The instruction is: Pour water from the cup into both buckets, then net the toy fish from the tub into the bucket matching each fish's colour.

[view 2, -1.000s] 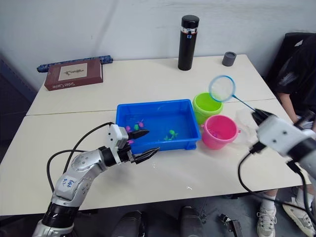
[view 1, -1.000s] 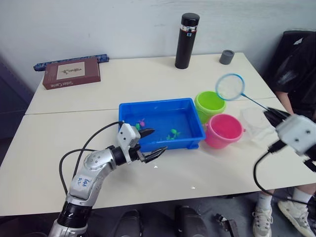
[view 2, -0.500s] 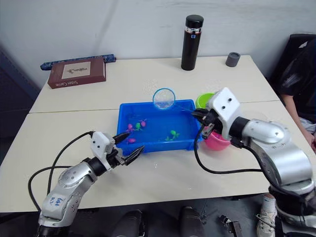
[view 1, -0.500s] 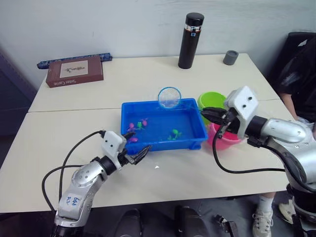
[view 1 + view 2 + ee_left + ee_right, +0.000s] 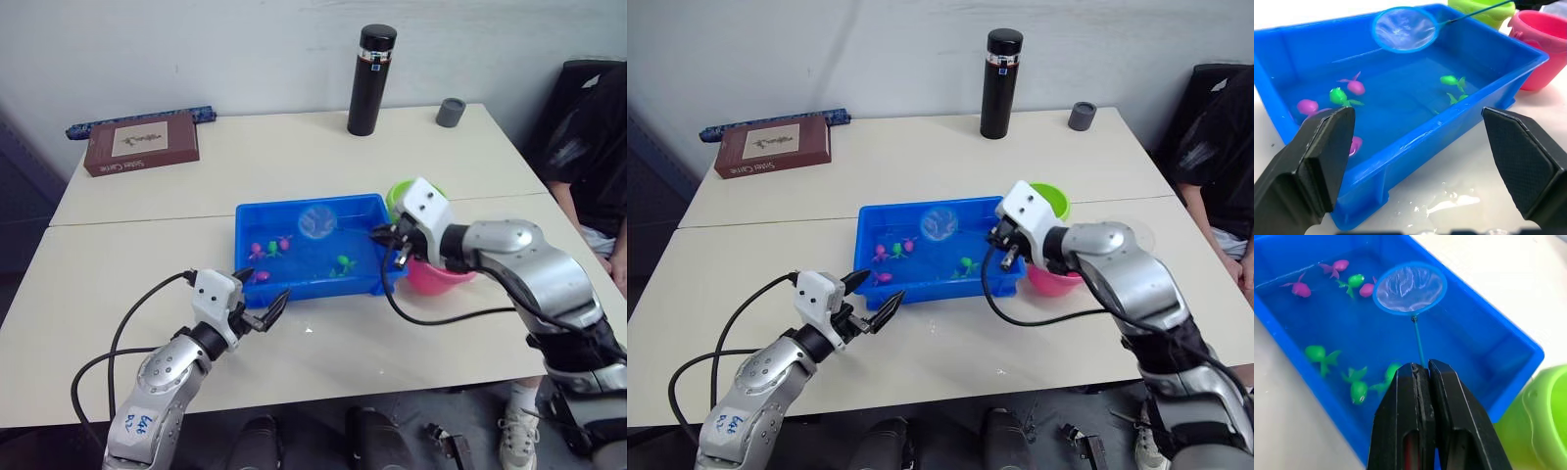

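Note:
The blue tub [image 5: 312,287] holds water and several tiny pink and green toy fish [image 5: 1355,281]. My right gripper [image 5: 380,236] is over the tub's right end, shut on the thin handle of the net [image 5: 315,221]. Its blue-rimmed hoop hangs tilted over the tub's far middle, empty, close to a pink fish [image 5: 1367,290]. My left gripper [image 5: 263,304] stands open just outside the tub's near left corner, holding nothing. The green bucket [image 5: 399,195] and pink bucket [image 5: 443,277] sit right of the tub, partly behind my right arm. A bit of the clear cup [image 5: 1143,233] shows behind that forearm.
A tall black flask [image 5: 370,80] and a small grey cap [image 5: 450,112] stand at the table's far edge. A brown book [image 5: 140,143] lies far left. A seated person [image 5: 588,137] is at the right. Small water drops [image 5: 309,331] lie in front of the tub.
My right gripper has moved left and down with the net, so the hoop now hangs lower inside the tub. My left gripper has shifted slightly, still open.

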Robot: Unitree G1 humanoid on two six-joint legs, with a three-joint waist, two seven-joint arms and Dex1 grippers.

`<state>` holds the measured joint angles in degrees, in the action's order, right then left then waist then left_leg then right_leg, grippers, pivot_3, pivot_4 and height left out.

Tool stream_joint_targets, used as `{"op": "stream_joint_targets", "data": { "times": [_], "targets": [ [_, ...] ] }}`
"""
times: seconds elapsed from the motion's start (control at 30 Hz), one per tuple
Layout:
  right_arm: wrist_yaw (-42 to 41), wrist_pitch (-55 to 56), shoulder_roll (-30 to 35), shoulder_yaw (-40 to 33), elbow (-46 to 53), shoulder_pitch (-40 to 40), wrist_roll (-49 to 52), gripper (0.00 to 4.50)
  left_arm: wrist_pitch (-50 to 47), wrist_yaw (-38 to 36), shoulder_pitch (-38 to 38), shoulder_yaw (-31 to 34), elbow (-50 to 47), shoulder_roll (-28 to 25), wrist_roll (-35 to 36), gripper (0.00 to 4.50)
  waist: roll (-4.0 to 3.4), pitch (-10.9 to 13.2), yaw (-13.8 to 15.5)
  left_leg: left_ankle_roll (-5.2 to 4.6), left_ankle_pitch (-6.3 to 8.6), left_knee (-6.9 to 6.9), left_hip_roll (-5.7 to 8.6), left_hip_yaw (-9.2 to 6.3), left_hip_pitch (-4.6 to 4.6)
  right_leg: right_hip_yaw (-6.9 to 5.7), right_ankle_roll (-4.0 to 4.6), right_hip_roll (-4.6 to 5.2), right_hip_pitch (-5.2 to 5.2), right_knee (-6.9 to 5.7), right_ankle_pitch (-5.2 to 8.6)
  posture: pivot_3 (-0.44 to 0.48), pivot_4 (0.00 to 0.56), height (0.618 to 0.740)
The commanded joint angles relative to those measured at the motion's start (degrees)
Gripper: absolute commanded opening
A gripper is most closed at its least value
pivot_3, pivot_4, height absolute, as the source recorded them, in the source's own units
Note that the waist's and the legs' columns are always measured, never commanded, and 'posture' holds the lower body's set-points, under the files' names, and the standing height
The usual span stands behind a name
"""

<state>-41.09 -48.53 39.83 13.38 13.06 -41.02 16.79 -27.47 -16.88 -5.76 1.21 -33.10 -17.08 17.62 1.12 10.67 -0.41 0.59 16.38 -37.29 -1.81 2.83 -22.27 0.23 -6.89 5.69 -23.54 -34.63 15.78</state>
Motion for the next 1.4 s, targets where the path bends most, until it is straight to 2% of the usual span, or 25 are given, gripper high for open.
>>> {"op": "stream_joint_targets", "data": {
  "times": [0.03, 0.33, 0.9, 1.4],
  "targets": [
    [-1.2, -0.2, -0.2, 0.5, -0.7, -2.9, -1.4, 0.00, 0.6, 0.4, -0.5, 0.0, -2.2, 0.1, -0.3, 4.46, 0.00, 0.0, 0.2, 0.00, 0.00, 0.02, 0.00, 0.00, -0.02, 0.00, 0.01, 0.00, -0.02, 0.01, 0.00, 0.000, 0.150, 0.740],
    [-4.7, -2.3, 0.7, 3.0, -2.8, -6.0, -2.8, 0.00, 1.2, 0.3, -0.2, -0.3, -1.1, 0.5, -0.4, 4.46, 0.00, 0.0, 0.1, 0.00, 0.01, 0.02, 0.01, 0.00, -0.07, -0.04, 0.01, 0.04, -0.04, 0.06, 0.00, 0.000, 0.150, 0.740],
    [-9.7, 6.4, -0.3, 6.0, -15.7, -7.2, -10.1, 0.00, 2.2, 0.7, -1.0, -1.2, -0.8, 1.5, -1.2, 4.46, 0.00, 0.0, 0.0, 0.01, 0.01, 0.04, 0.00, 0.14, -0.06, -0.03, 0.02, 0.03, -0.05, 0.06, 0.01, 0.000, 0.150, 0.740],
    [-13.9, 8.7, -4.7, 7.4, -20.5, -10.3, -13.1, 0.00, 2.5, 1.8, -2.0, -1.7, -1.4, 3.2, -2.4, 4.46, 0.00, 0.0, 0.0, 0.01, 0.01, 0.04, 0.00, 0.14, -0.07, -0.03, 0.02, 0.04, -0.07, 0.06, 0.01, 0.000, 0.150, 0.740]
  ]
}}
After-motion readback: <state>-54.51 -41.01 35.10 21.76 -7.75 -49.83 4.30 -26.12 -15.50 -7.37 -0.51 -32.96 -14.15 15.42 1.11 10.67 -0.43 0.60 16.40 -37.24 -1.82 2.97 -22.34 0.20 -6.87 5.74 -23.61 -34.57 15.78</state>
